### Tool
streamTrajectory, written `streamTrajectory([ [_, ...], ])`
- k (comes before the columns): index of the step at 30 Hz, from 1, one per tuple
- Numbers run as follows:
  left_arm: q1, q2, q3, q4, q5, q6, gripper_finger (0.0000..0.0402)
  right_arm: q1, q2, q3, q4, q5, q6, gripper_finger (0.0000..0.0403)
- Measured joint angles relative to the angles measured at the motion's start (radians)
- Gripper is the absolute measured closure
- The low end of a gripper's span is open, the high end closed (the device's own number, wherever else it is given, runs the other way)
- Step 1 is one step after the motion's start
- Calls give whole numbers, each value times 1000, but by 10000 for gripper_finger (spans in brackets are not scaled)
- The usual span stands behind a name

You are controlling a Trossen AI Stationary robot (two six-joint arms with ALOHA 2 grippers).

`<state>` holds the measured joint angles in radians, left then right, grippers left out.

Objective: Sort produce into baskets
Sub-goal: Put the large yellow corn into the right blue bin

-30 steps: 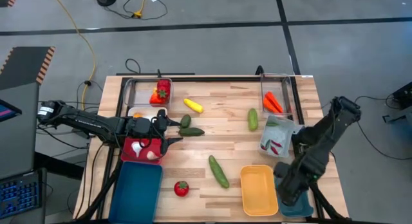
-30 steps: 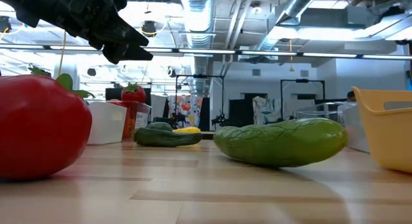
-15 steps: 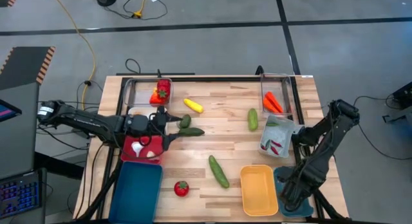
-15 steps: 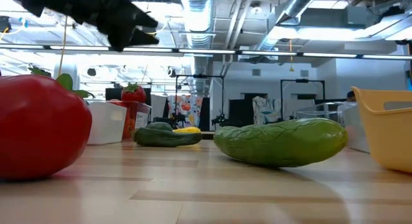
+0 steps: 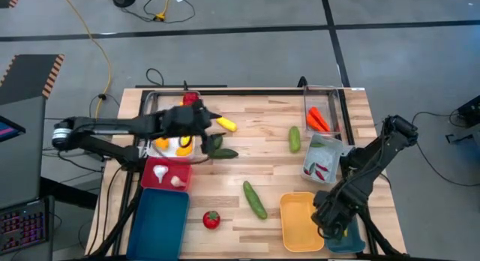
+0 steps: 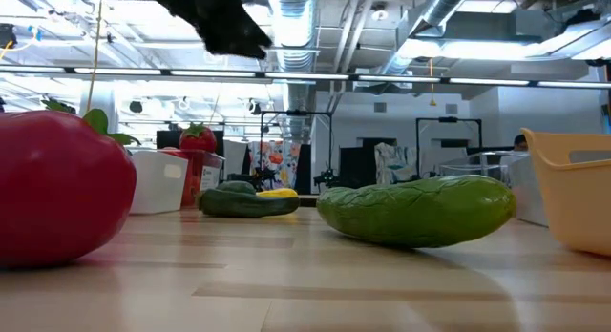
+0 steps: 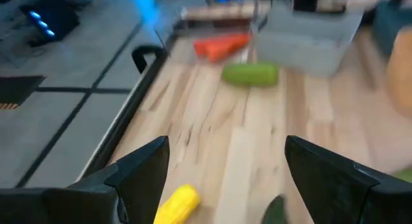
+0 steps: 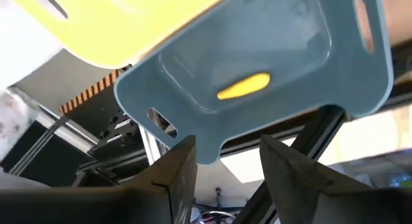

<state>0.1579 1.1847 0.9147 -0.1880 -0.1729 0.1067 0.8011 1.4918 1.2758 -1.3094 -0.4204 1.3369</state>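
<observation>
From above, the left gripper [image 5: 204, 120] has swung from the pink-red plastic basket [image 5: 154, 182] toward the small yellow toy squash [image 5: 225, 124], fingers spread wide and empty. In its wrist view that squash lies just ahead. The right gripper [image 8: 222, 163], parted and empty, hangs over the small teal plastic basket [image 8: 302, 50], probably just unloaded

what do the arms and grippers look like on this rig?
Both arms are dark, near-black, jointed links. The left arm has a pale silver joint near its base. The left gripper has two broad, flat, matte dark fingers; the right gripper shows the same dark wedge-shaped fingers. No markings visible.
</observation>
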Motion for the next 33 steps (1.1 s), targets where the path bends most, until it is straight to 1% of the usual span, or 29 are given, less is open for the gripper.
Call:
streamTrajectory([
  [3, 58, 101, 80, -68, 70, 83, 105, -22, 0, 0, 3, 13, -57, 213],
  [6, 103, 213, 151, -136, 110, 149, 105, -38, 0, 0, 4, 55, -114, 220],
  [11, 158, 389, 268, -240, 117, 241, 105, -58, 0, 0, 6, 162, -212, 225],
  [14, 179, 484, 333, -329, 115, 288, 105, -73, 0, 0, 7, 212, -240, 224],
  [18, 197, 582, 392, -379, 113, 349, 105, -97, 0, 0, 8, 254, -250, 225],
  [21, 205, 632, 405, -379, 101, 402, 105, -110, 0, 0, 8, 279, -253, 224],
  [25, 208, 667, 411, -381, 83, 455, 105, -121, 0, 0, 18, 300, -296, 225],
  [28, 207, 670, 410, -404, 89, 484, 105, -127, -1, 0, 17, 315, -299, 224],
  [33, 210, 669, 411, -384, 91, 484, 110, -139, -1, 0, 18, 318, -302, 225],
])
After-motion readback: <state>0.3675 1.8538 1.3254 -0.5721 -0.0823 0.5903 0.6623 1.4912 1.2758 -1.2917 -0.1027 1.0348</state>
